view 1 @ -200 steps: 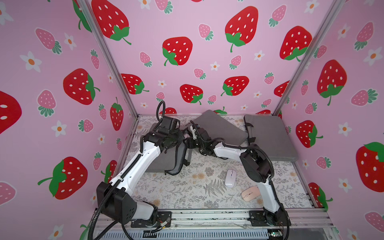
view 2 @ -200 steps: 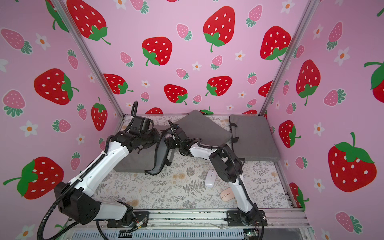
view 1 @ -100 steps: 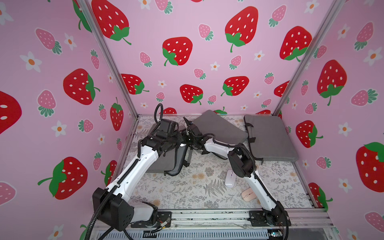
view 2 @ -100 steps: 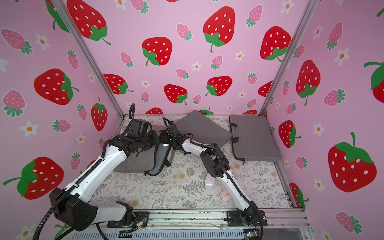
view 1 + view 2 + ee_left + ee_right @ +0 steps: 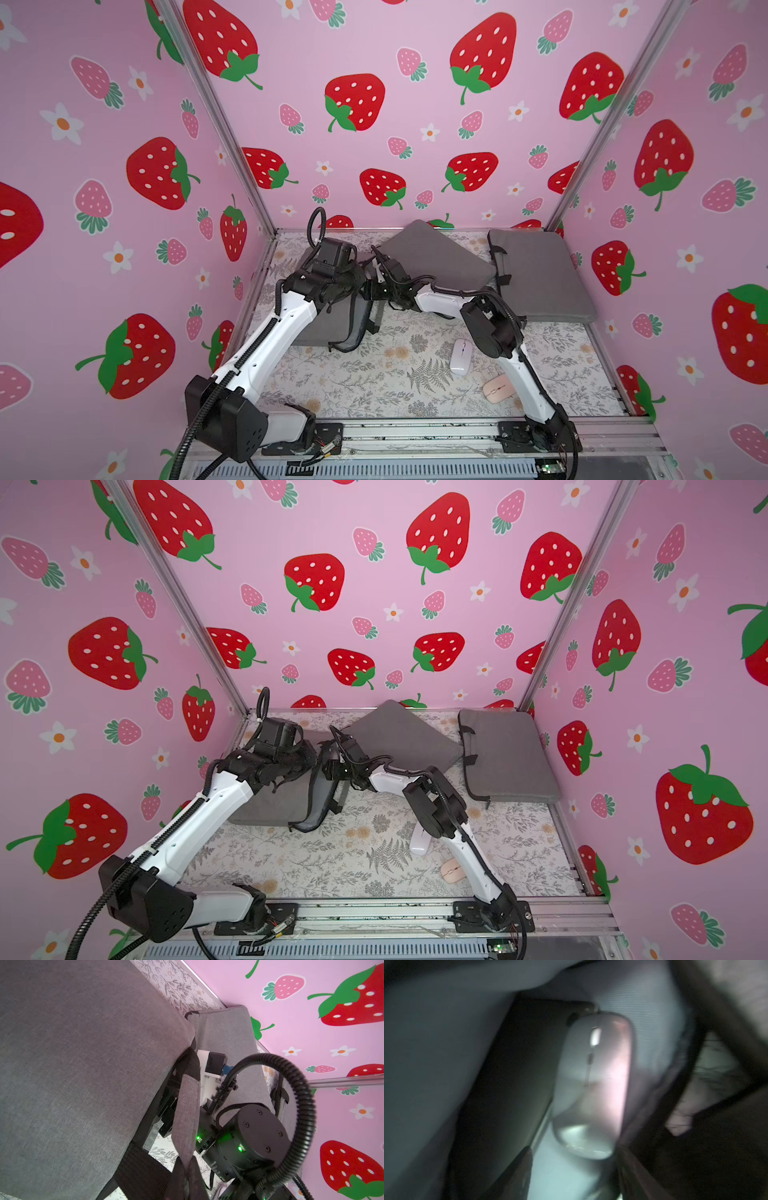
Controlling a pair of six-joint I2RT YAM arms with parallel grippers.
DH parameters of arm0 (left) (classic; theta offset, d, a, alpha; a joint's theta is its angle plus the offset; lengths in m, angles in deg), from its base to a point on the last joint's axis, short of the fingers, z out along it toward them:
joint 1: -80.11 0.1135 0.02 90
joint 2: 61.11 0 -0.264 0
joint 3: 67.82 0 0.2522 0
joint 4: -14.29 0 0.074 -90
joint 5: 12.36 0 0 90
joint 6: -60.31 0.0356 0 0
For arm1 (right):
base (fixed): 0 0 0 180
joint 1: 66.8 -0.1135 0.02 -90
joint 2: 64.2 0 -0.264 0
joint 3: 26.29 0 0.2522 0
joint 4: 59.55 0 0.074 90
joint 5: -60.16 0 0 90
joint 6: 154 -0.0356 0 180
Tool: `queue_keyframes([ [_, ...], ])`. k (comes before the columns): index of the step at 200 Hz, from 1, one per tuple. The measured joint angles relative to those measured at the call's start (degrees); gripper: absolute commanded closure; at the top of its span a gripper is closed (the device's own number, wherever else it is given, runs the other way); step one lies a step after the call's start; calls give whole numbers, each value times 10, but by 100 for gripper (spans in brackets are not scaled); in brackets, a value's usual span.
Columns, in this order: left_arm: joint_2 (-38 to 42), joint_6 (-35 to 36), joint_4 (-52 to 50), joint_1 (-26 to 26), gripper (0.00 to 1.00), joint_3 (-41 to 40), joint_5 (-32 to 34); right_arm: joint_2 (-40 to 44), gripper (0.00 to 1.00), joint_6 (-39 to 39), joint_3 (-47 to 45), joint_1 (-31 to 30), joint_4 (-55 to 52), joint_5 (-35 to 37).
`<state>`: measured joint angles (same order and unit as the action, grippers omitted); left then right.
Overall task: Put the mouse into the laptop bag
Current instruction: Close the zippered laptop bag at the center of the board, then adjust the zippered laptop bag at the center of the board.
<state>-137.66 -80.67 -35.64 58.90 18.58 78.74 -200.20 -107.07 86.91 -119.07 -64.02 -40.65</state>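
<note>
Strawberry-print pink walls close round a floral tabletop [image 5: 374, 386], and we have three grey bags on it. Our left gripper [image 5: 188, 1184] is fully closed, pinching the fabric edge of the laptop bag [image 5: 320, 328] and lifting it. We judge this is to keep the soft mouth from sagging shut.

Close beside it, our right gripper [image 5: 372, 293] reaches into that gap, its fingertips hidden from above by the raised flap [image 5: 357, 320]. In the right wrist view the mouse [image 5: 591, 1084] lies directly ahead of the tool, inside the dim, pale-lined pocket. It runs lengthwise along a dark slab we take for a laptop [image 5: 508, 1084], with the lining on its other side. That view is blurred but shows both fingers, the jaws part open, though we cannot tell whether they have hold of the mouse. We judge the step in hand is the release inside the bag.

Behind the right gripper, down by its arm's elbow, a white mouse [image 5: 461, 356] and a pink mouse [image 5: 498, 388] lie on the tabletop, well apart from both tools. Beyond the right gripper sit a tilted bag [image 5: 432, 257] and a flat bag [image 5: 540, 278], neither in a gripper.
</note>
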Motion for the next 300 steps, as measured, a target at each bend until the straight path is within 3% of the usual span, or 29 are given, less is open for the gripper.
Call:
queue_keyframes([
  [34,0,-13,4,3,100,-11,4,0,46,13,16,-11,7,-16],
  [65,0,-21,1,14,100,-29,1,8,37,28,-5,-12,17,-10],
  [84,0,-26,-7,26,55,-31,-7,47,31,38,-77,-12,23,1],
  [100,4,-31,-23,46,36,-34,-12,109,29,47,-169,-12,31,21],
  [113,19,-27,-41,64,28,-41,-9,165,28,53,-239,-12,42,40],
  [140,88,-22,-49,100,25,-84,24,267,27,60,-344,-11,74,79],
  [161,170,-35,-3,159,27,-188,19,308,25,63,-380,-13,97,91],
  [196,252,-64,74,243,28,-396,12,287,23,70,-356,-44,103,110],
  [215,297,-71,107,256,27,-450,4,233,25,71,-304,-68,102,110],
  [248,327,-74,161,263,28,-464,4,129,47,71,-205,-83,70,101],
  [261,318,-75,169,270,29,-464,4,95,64,71,-169,-75,48,99],
  [274,298,-78,169,280,30,-462,-1,67,75,68,-135,-64,27,90],
  [300,269,-78,166,302,31,-460,-7,16,87,64,-47,-41,-21,65],
])
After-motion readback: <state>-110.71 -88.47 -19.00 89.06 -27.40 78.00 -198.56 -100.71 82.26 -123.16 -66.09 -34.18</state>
